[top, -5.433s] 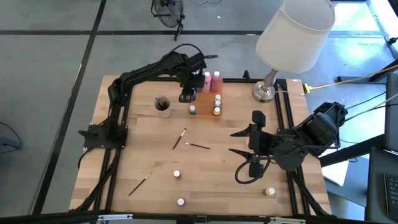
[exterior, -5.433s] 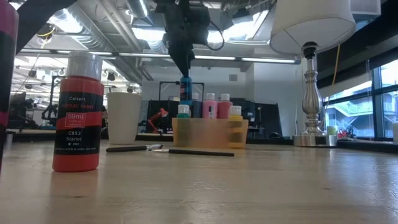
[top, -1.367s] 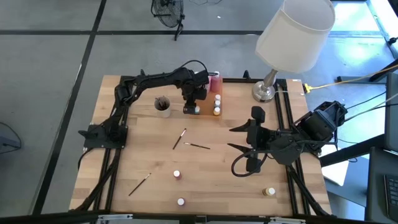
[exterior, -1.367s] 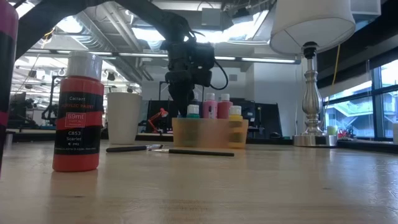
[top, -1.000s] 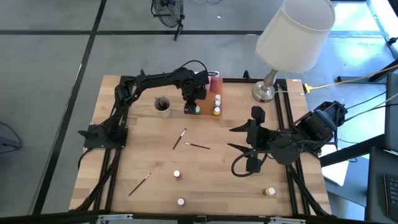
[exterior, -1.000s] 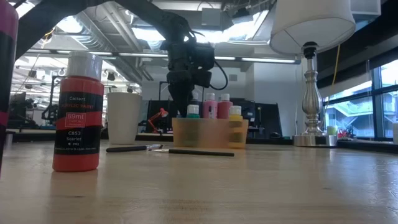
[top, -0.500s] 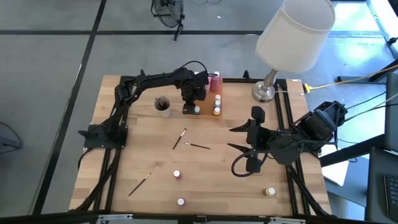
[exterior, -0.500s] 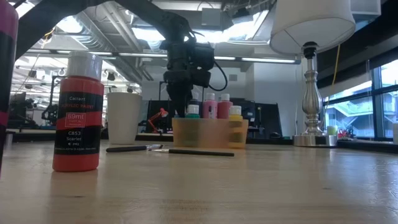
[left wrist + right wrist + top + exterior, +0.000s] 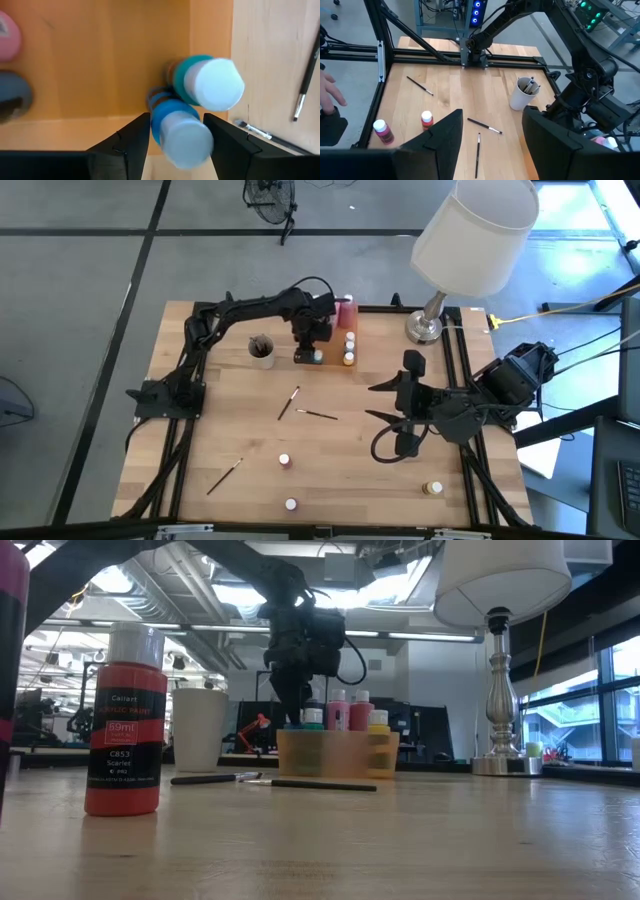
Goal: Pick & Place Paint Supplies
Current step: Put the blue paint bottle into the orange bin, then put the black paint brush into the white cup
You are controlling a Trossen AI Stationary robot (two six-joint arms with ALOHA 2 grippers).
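Observation:
My left gripper (image 9: 306,354) hangs over the near left corner of the translucent orange tray (image 9: 333,348) at the table's far side, open around a blue white-capped paint bottle (image 9: 181,136). Right beside that bottle stands a teal one (image 9: 209,83). Pink bottles (image 9: 346,310) and yellow ones (image 9: 349,358) also stand in the tray. Loose brushes (image 9: 289,402) (image 9: 318,415) (image 9: 224,476) and small bottles (image 9: 285,462) (image 9: 291,504) (image 9: 432,489) lie on the wood. My right gripper (image 9: 378,406) waits open, raised over the table's right side. My left gripper's two fingers stand open on either side of the blue bottle. The fingers come from above, pointing down. The bottle stands roughly upright inside the tray's corner; its foot is hidden below.
A white cup (image 9: 262,349) holding brushes stands left of the tray. A lamp (image 9: 428,325) with a big white shade occupies the far right corner. A red bottle (image 9: 125,720) looms near the low camera. Black rails (image 9: 180,430) border the table's left and right.

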